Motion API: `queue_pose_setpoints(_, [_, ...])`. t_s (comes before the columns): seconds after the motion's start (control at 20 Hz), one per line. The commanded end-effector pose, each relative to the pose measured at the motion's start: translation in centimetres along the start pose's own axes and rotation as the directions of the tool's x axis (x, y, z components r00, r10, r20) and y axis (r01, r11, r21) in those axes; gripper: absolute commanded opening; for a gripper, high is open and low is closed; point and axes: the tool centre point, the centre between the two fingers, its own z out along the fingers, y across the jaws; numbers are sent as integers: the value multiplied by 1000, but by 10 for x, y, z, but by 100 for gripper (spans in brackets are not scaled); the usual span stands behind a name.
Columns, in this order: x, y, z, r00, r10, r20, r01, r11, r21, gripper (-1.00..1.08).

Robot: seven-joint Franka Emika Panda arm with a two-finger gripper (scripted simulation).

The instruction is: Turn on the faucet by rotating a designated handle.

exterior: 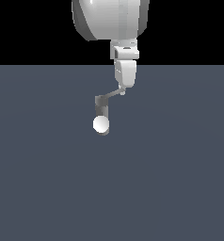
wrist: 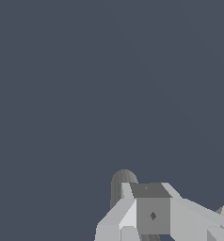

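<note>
The faucet (exterior: pixel 101 106) is a small grey boxy upright with a white round end (exterior: pixel 100 124) at its low end, seen mid-frame in the exterior view. Its handle (exterior: pixel 113 94), a thin light-grey bar, runs from the body's top toward the exterior view's right. My gripper (exterior: pixel 123 91) comes straight down from the white arm, and its tip meets the handle's far end. The fingers look like one narrow tip, so the gap between them is hidden. In the wrist view, grey blocky parts (wrist: pixel 151 214) crowd one edge, and I cannot separate fingers from faucet there.
A flat blue-grey floor (exterior: pixel 48 179) spreads all around the faucet. The large white arm housing (exterior: pixel 109 19) hangs above, against a black background.
</note>
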Motion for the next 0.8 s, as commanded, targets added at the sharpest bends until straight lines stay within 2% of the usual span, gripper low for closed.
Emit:
queue_pose_setpoints(0.0, [6, 14, 8, 1000, 9, 0, -9, 1000, -20, -100])
queue_pose_setpoints(0.25, [7, 26, 8, 1000, 9, 0, -9, 1000, -20, -100])
queue_pose_setpoints(0.3, [-2, 13, -5, 1000, -6, 2, 6, 1000, 12, -100])
queue_pose_setpoints(0.75, [-16, 39, -1, 1000, 0, 1, 0, 1000, 0, -100])
